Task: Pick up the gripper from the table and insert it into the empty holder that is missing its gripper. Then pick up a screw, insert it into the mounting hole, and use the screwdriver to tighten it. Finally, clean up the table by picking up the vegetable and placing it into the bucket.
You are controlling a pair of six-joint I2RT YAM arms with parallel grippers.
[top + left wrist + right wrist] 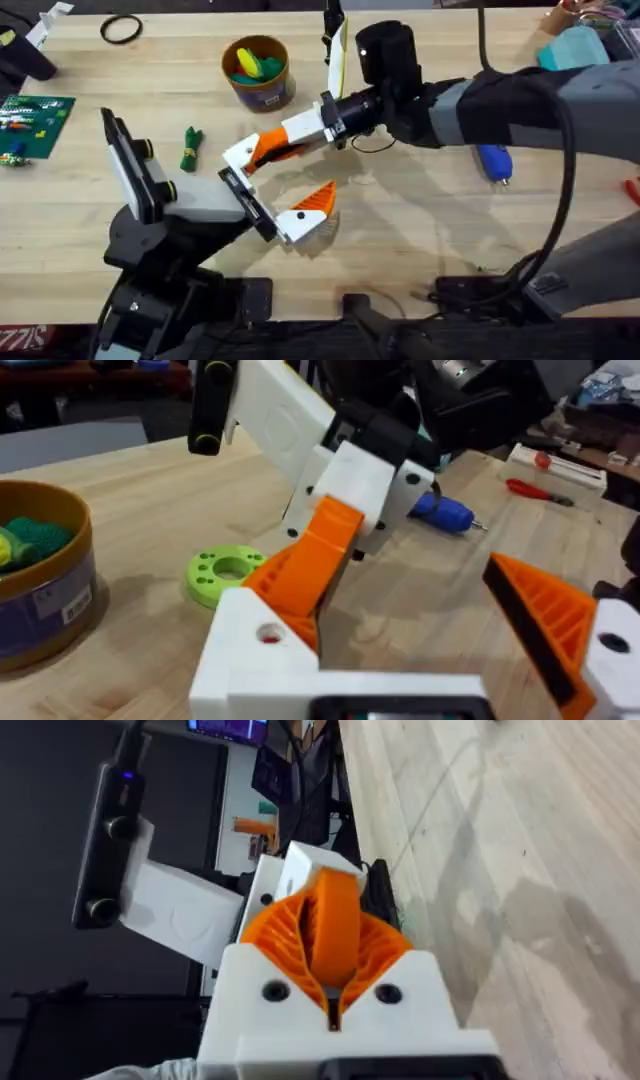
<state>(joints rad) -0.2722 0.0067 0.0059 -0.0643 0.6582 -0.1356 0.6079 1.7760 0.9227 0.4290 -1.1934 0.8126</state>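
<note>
Risk: gripper piece (240, 156) cocks in slot of holder (252, 205) and jams. Probable cause: piece held tilted, not in line with rail.
Risk: piece slips, drops to bench (420, 230) beside holder. Probable cause: grip on tapering orange wedge only.
Right gripper (285, 147): pressed together, pinching wedge of piece.
Left gripper (290, 185): spread; mounted orange finger (318, 198) at holder's far end.
Piece: white base block, orange ribbed wedge, mounting hole in block. Location: base at holder's free end; full seating cannot be told.

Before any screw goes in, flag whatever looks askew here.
The gripper, clamped in the right gripper, looks square at the holder's end, matching the mounted orange finger. It seems not yet seated.
</note>
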